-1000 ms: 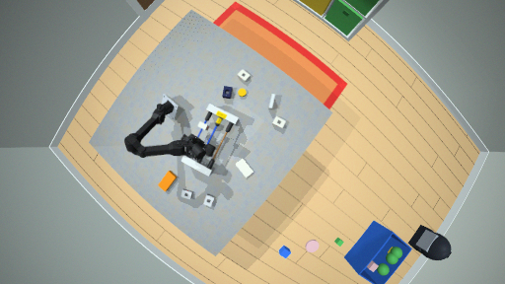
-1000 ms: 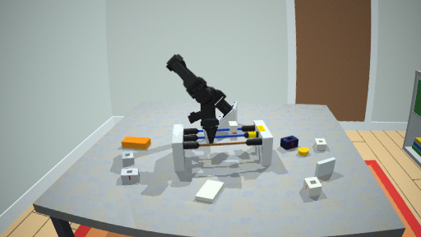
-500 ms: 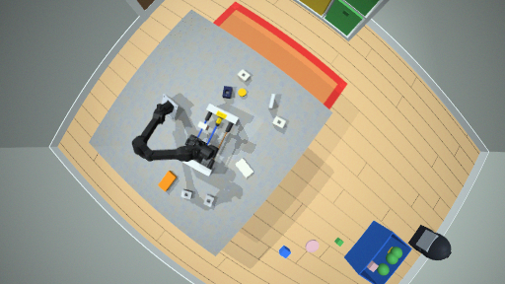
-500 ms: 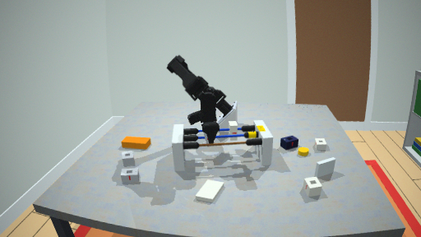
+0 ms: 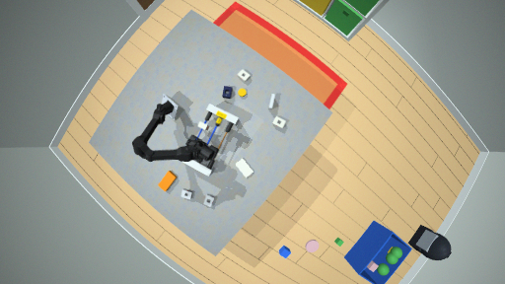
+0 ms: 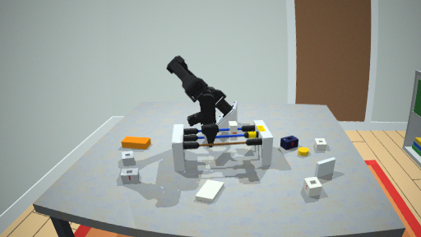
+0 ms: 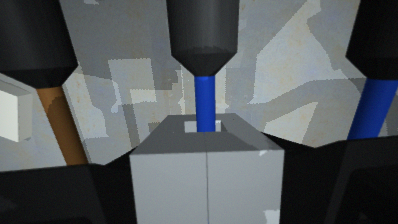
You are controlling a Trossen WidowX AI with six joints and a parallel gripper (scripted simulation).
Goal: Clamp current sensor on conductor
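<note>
The light grey current sensor (image 7: 170, 185) is round the middle blue conductor (image 5: 212, 134) (image 6: 230, 136) (image 7: 205, 97) in the wrist view. Its two halves meet at a thin straight seam, and the conductor passes through its square hole. My gripper (image 6: 210, 143) (image 7: 201, 134) is shut on the sensor, with a black finger on each side. The gripper hides the sensor in the top and exterior views. A yellow sleeve (image 5: 218, 121) (image 6: 252, 134) is on the middle conductor's far end, beside a yellow label (image 5: 221, 114) (image 6: 261, 128); no lettering is readable. The sensor's arrow is not visible, and whether it is latched cannot be told.
White end blocks (image 5: 198, 169) (image 6: 178, 154) hold the conductors. A copper conductor (image 6: 230, 143) (image 7: 65, 125) and another blue one (image 7: 372, 107) flank the middle one; a small white block (image 5: 202, 125) (image 6: 233, 126) sits on the latter. An orange block (image 5: 168, 180) (image 6: 136, 142) and several small blocks stand around.
</note>
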